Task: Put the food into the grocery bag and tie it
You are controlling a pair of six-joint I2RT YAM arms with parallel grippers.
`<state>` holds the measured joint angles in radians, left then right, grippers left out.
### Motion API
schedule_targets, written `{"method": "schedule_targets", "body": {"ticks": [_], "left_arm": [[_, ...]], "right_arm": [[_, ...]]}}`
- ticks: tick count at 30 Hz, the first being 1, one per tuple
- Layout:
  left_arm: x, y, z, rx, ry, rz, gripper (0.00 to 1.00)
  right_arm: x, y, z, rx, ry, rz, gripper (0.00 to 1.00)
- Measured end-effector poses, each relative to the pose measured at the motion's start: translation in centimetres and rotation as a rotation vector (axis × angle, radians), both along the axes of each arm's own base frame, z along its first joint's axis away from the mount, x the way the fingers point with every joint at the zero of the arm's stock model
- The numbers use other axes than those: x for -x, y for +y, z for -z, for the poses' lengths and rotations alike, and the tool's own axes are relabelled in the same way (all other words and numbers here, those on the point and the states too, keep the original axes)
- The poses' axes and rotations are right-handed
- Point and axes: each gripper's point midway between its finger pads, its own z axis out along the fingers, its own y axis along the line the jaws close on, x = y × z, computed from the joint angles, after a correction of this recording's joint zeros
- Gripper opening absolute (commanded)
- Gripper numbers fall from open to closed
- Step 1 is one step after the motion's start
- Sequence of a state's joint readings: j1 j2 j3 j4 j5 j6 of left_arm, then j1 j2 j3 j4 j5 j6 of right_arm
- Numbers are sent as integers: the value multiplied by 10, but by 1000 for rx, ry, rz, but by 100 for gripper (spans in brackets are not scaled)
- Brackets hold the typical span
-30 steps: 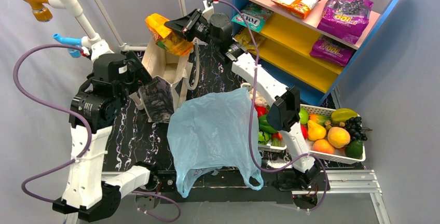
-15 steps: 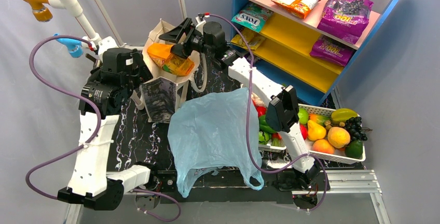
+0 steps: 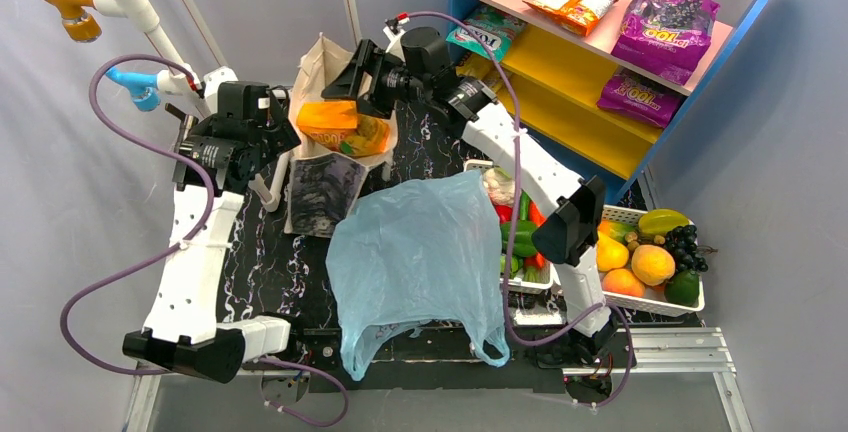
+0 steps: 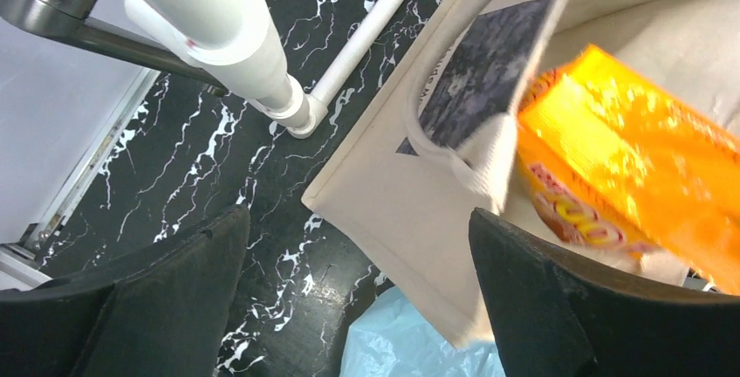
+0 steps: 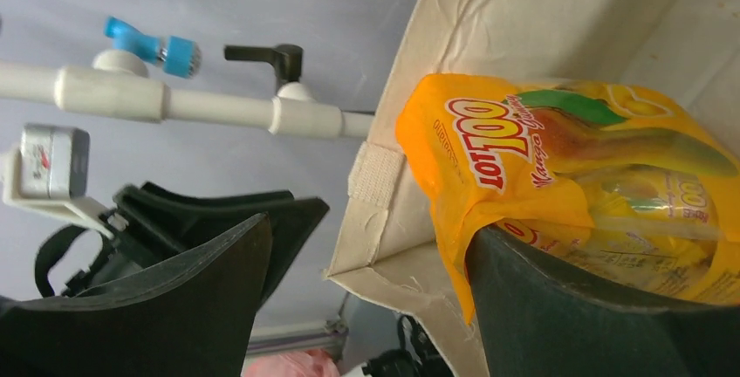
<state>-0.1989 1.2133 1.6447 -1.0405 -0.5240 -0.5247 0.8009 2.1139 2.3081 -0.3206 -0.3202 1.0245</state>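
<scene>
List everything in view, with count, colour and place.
grocery bag: one, light blue, flat at table centre
food: many pieces, mixed colours, in the baskets
baskets: two, white, table's right side
canvas tote: one, beige, behind the bag
snack packet: one, orange, in the tote's open top
shelf: one, blue, pink and yellow, back right
shelf packets: several, mostly purple
pipe frame: one, white, back left
table: one, black marbled
left gripper: open, beside the tote
right gripper: open, over the tote

The orange pouch (image 5: 558,185) reads "LOT 100" and "Mango"; a purple shelf bag (image 3: 660,22) shows "100".
</scene>
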Motion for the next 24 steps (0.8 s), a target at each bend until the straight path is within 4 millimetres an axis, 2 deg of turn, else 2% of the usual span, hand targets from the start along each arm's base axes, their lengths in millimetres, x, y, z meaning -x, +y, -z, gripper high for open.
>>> {"method": "schedule_targets", "body": {"ticks": [4, 7, 9, 10, 12, 14, 15, 16, 21, 23, 24], "left_arm": [[-5, -3, 6, 25, 11, -10, 95], [-7, -6, 8, 50, 6, -13, 98], [-12, -15, 14, 83, 4, 20, 98], [-19, -27, 21, 130, -16, 75, 97], [-26, -41, 30, 178, -33, 134, 93], [-31, -48, 35, 201, -43, 166, 78], [-38, -57, 38, 224, -58, 213, 93], [-39, -58, 43, 225, -49, 214, 98], [-42, -60, 15, 233, -109, 224, 95], [-43, -58, 13, 235, -119, 209, 90], [-42, -57, 15, 236, -113, 200, 85]], "right_arm": [[18, -20, 8, 119, -16, -17, 88], [26, -31, 21, 204, -38, -45, 89], [28, -32, 24, 217, -48, -60, 89], [30, -30, 19, 206, -57, -81, 89], [36, -28, 18, 193, -55, -115, 90], [40, -25, 21, 188, -45, -148, 90], [42, -24, 22, 187, -40, -162, 91], [44, -22, 21, 176, -48, -179, 91], [47, -18, 27, 170, -65, -216, 91], [48, -17, 28, 172, -66, -220, 92], [48, -17, 28, 170, -68, -221, 92]]}}
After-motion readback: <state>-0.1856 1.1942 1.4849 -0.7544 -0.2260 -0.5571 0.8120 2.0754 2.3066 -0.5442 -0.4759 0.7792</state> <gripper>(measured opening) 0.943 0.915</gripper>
